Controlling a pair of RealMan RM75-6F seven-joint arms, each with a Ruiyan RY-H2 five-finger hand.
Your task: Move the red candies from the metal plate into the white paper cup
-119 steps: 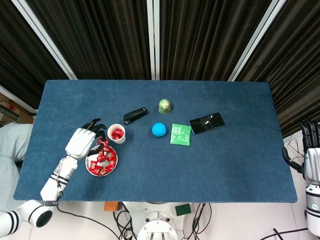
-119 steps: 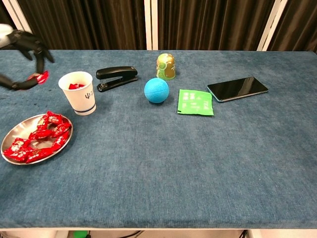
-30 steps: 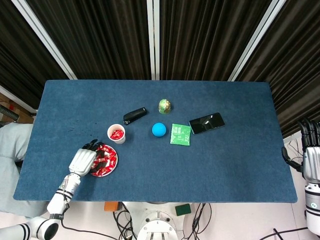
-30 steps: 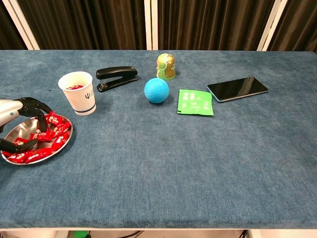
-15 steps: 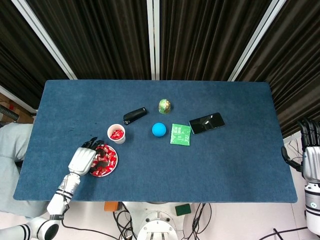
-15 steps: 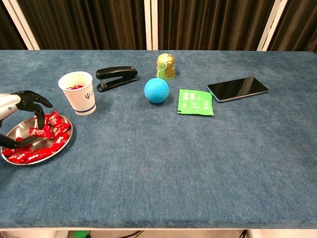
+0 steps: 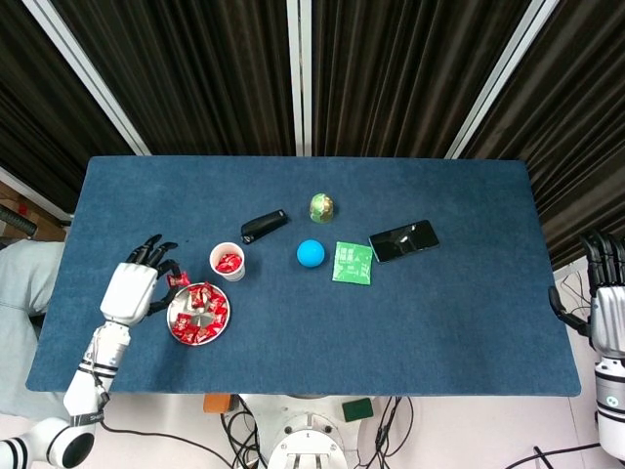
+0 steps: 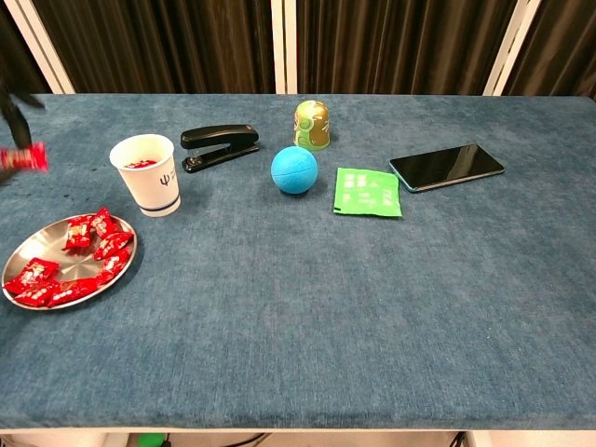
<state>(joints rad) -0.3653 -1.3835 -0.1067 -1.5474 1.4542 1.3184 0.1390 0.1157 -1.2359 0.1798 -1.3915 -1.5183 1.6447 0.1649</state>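
A metal plate (image 7: 177,305) (image 8: 31,244) with several red candies (image 7: 201,318) (image 8: 90,247) lies near the table's front left. The white paper cup (image 7: 228,261) (image 8: 148,175) stands just behind it, with red candies inside. My left hand (image 7: 132,287) hovers left of the plate, raised, and pinches one red candy (image 7: 178,279) (image 8: 22,158) between thumb and finger, the other fingers spread. In the chest view only fingertips (image 8: 13,104) show at the left edge. My right hand (image 7: 608,313) hangs off the table's right side, fingers apart, holding nothing.
Behind the cup lies a black stapler (image 7: 264,226) (image 8: 219,146). A blue ball (image 7: 311,253) (image 8: 294,169), a green-gold egg-shaped object (image 7: 322,206) (image 8: 311,124), a green packet (image 7: 353,262) (image 8: 369,192) and a black phone (image 7: 403,240) (image 8: 446,166) sit mid-table.
My left hand was down in the plate among the candies; it has lifted up and to the left with one red candy pinched. The right hand has not moved.
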